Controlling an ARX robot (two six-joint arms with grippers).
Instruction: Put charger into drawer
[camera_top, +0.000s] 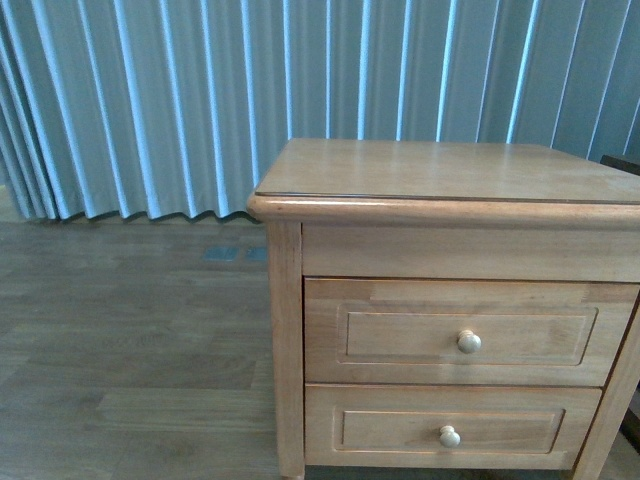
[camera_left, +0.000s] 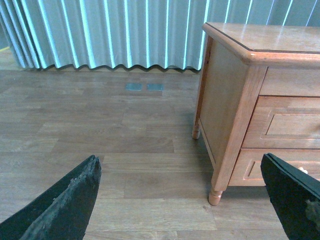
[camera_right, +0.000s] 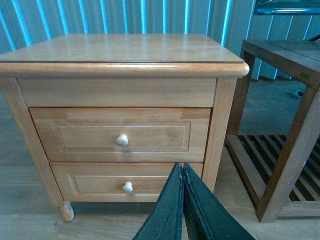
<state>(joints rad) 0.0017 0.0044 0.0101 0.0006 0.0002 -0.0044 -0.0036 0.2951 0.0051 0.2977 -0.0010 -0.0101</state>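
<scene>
Wooden nightstand (camera_top: 440, 170), both drawers closed. Target drawer (camera_right: 120, 135), the taller upper one, lies at about 11 o'clock from the right gripper (camera_right: 182, 172) in the right wrist view; its knob (camera_right: 122, 140) faces that arm. Right gripper fingers pressed together, holding nothing. Left gripper (camera_left: 180, 192) spread wide, off the cabinet's side near a leg. Charger not visible anywhere. Judgement: right arm better placed to pull the knob.
</scene>
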